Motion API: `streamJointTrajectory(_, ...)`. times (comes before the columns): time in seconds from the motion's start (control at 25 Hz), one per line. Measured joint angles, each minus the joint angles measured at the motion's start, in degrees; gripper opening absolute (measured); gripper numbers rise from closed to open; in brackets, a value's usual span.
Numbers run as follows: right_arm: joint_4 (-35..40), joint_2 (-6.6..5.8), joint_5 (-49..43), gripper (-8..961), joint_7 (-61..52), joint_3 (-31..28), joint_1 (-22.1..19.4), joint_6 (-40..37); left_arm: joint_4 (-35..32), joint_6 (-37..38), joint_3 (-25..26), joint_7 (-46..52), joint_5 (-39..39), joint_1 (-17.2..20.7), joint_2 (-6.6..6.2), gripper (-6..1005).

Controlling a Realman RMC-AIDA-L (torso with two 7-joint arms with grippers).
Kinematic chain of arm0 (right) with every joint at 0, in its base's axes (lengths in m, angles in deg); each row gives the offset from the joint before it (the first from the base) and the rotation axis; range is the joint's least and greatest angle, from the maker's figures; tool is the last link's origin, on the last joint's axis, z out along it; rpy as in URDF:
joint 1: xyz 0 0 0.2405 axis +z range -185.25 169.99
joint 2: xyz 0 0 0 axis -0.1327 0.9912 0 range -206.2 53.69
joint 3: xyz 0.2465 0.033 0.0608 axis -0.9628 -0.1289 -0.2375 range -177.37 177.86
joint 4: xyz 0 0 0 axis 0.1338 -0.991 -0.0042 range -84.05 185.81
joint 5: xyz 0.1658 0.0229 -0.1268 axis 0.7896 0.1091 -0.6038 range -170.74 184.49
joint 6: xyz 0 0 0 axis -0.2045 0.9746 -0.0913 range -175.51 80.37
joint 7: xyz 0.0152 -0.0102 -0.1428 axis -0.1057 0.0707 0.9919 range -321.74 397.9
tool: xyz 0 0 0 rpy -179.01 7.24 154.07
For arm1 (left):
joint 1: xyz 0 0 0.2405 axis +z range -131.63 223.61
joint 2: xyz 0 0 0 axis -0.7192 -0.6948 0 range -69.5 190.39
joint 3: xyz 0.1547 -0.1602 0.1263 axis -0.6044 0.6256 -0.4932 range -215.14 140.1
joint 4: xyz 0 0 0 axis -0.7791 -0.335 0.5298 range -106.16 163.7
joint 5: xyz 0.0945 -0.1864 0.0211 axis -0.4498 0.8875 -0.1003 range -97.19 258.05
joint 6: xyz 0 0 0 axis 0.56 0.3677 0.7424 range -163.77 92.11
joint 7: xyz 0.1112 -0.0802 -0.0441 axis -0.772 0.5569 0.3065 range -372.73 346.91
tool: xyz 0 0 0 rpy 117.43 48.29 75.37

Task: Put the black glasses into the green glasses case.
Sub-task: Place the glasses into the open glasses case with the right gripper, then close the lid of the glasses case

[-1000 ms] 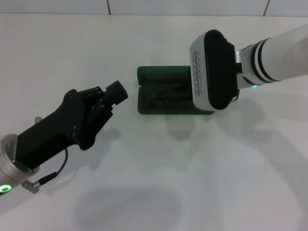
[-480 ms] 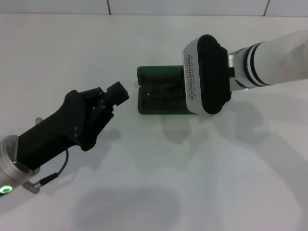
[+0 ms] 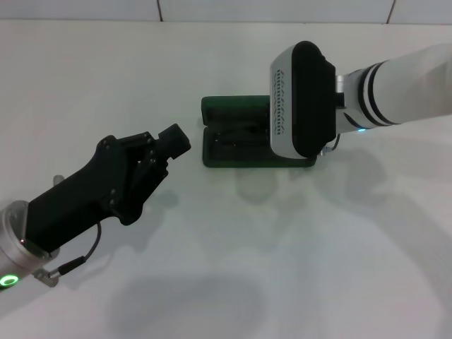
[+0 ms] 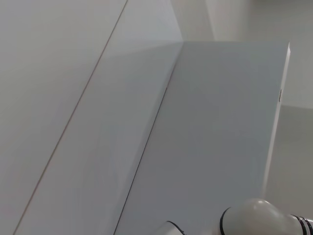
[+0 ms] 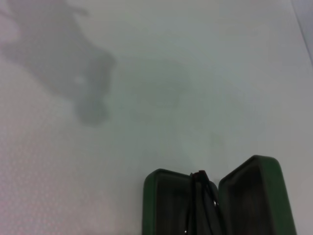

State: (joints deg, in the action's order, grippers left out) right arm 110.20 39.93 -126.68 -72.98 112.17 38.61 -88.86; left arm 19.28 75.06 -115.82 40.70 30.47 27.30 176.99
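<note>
The green glasses case (image 3: pixel 233 111) lies open on the white table, its two halves spread flat. The black glasses (image 3: pixel 236 138) rest folded inside its near half. In the right wrist view the green glasses case (image 5: pixel 254 196) shows both dark-lined halves, with the black glasses (image 5: pixel 203 205) lying close to the hinge. My right gripper (image 3: pixel 300 99) hovers over the case's right end and hides that end; its fingers are hidden under the white-and-black housing. My left gripper (image 3: pixel 173 139) is held above the table just left of the case, apart from it.
The white table (image 3: pixel 233 240) spreads out around the case. A tiled wall edge (image 3: pixel 212 20) runs along the back. The left wrist view shows only pale surfaces and part of the right arm (image 4: pixel 259 218).
My right arm has shifted a little to the left and back over the case's right end. The left arm has barely moved. The case lies as before, but the glasses have shifted a little to the left inside it.
</note>
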Motion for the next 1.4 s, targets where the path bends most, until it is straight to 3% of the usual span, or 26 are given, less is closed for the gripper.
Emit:
streamJointTrajectory(0.76, 2.45, -0.01, -0.26, 126, -6.05, -1.25, -0.82, -4.09, -0.01, 0.22, -0.01, 0.00, -0.76, 0.43, 0.18, 39)
streamJointTrajectory(0.96, 7.92, -0.01, 1.22, 157, -6.39, -3.76, -6.27, -5.15, -0.23, 0.46, 0.28, 0.00, -0.65, 0.42, 0.05, 39)
streamJointTrajectory(1.08, 11.93, -0.05, 7.68, 179, -6.30, -8.18, -11.35, -7.86, -0.58, 0.65, 0.89, 0.23, 0.26, -0.16, -0.53, 39)
streamJointTrajectory(1.2, 14.66, -0.05, 20.72, 178, -4.11, -15.33, -17.59, -14.95, -0.70, 0.23, 2.46, 0.37, 0.96, -1.58, -1.54, 39)
streamJointTrajectory(1.4, 8.62, -0.47, 48.48, 177, 11.30, -30.06, -26.72, -31.79, -1.41, -3.07, 4.15, 2.33, 0.74, -5.81, -4.94, 47)
